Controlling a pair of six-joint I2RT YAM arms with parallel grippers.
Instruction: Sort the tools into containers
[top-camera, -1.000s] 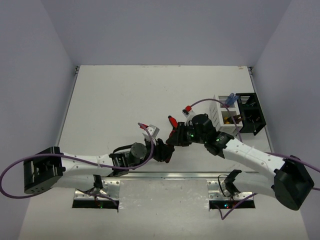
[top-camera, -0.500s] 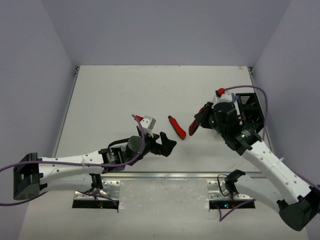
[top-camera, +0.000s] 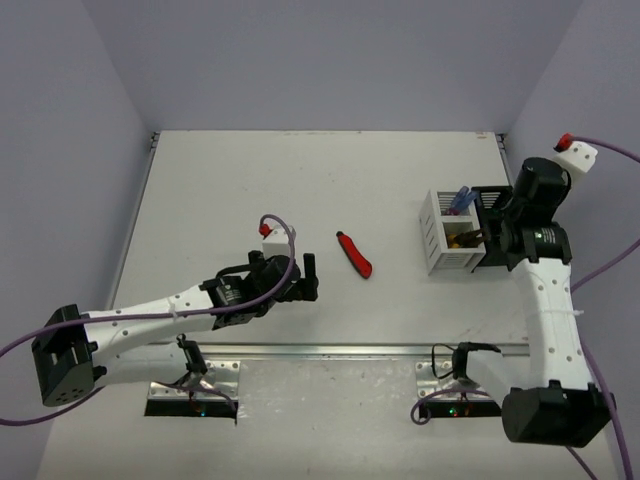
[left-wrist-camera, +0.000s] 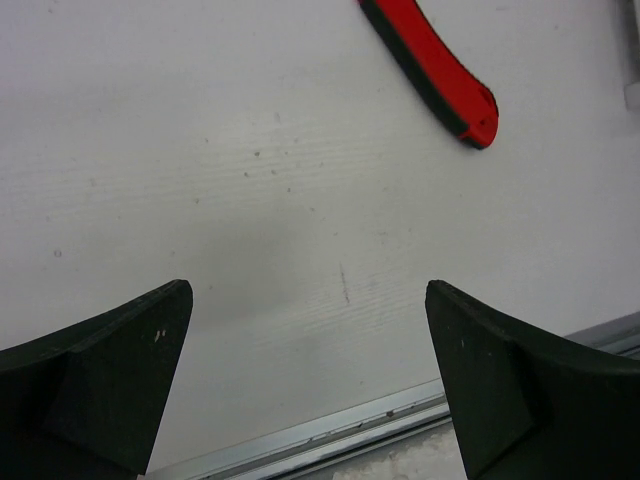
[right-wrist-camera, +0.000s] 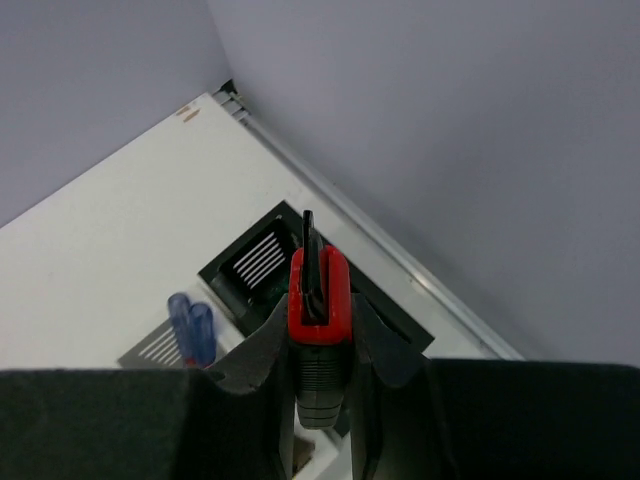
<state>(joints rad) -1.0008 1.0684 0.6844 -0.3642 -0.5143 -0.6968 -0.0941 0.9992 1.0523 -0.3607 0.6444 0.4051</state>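
Observation:
A red-and-black-handled tool (top-camera: 353, 254) lies flat on the table's middle; in the left wrist view it (left-wrist-camera: 430, 65) sits ahead and to the right. My left gripper (top-camera: 305, 275) (left-wrist-camera: 308, 292) stands wide open just left of it, holding nothing. My right gripper (top-camera: 498, 222) (right-wrist-camera: 320, 305) is shut on a second red-and-black tool (right-wrist-camera: 320, 290), held upright above the black container (right-wrist-camera: 262, 262) (top-camera: 488, 192). The white slatted container (top-camera: 447, 250) (right-wrist-camera: 160, 345) stands beside the black one, with blue-handled screwdrivers (top-camera: 460, 200) (right-wrist-camera: 190, 325) sticking out of it.
A metal rail (top-camera: 330, 350) (left-wrist-camera: 400, 420) runs along the table's near edge, just in front of the left gripper. Grey walls enclose the table on the left, back and right; the containers stand close to the right wall.
The right gripper carried its red-and-black tool from the table's middle to above the black container. The left gripper opened and drew back left, leaving the other red-and-black tool on the table.

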